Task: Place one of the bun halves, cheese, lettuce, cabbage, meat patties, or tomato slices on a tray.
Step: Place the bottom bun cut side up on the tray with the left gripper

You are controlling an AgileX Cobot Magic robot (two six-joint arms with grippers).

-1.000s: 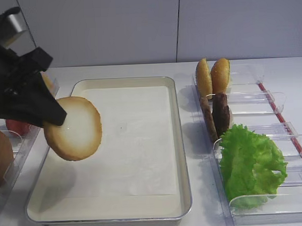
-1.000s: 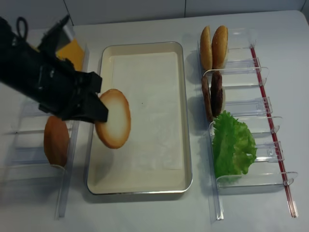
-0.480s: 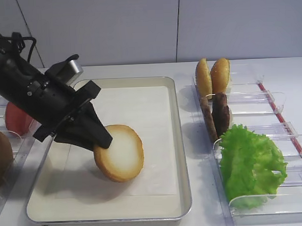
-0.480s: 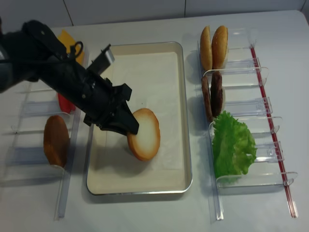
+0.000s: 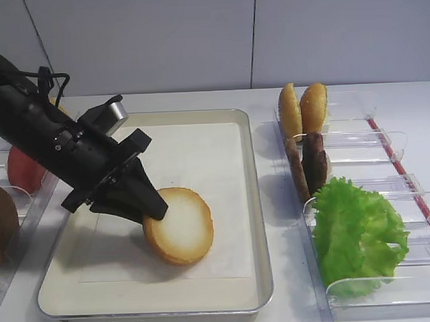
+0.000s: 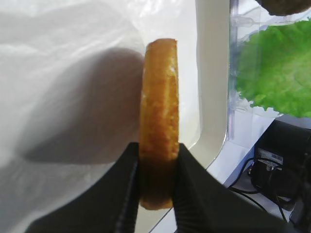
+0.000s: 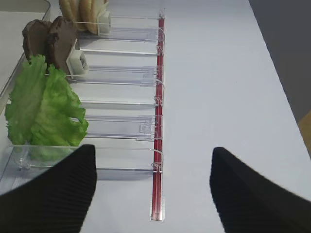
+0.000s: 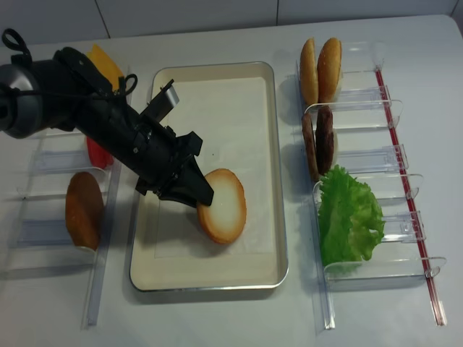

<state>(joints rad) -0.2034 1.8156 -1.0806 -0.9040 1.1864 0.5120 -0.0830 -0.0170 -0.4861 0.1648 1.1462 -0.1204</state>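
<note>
- Brown bun piece (image 8: 84, 210): far left of the overhead view, standing in a clear holder (image 8: 43, 238).
- Tomato slice (image 8: 98, 153): red, left of centre, mostly hidden behind the left arm.
- Cheese (image 8: 106, 63): yellow-orange slice at upper left, partly covered by the arm.
- Left gripper (image 8: 194, 194): black, reaching from the upper left down over the tray; its fingers (image 6: 127, 194) pinch the rim of the bun half from both sides.
- Bun half (image 8: 222, 205): pale cut face, golden-brown rim, tilted on edge over the lower middle of the tray, its lower edge at or just above the paper liner (image 8: 224, 116); contact cannot be told.
- Tray (image 8: 281, 217): cream, metallic rim, centre of frame.
- Two golden-orange bun halves (image 8: 320, 69): on edge, upper right.
- Meat patties (image 8: 319, 142): two dark discs on edge, just below those buns.
- Lettuce (image 8: 349, 217): frilly green leaf, lower right, in a clear divided holder (image 8: 391, 267).
- Right gripper (image 7: 153, 194): seen only in its wrist view, fingers spread wide, nothing between them, above the white table (image 7: 218, 73).
</note>
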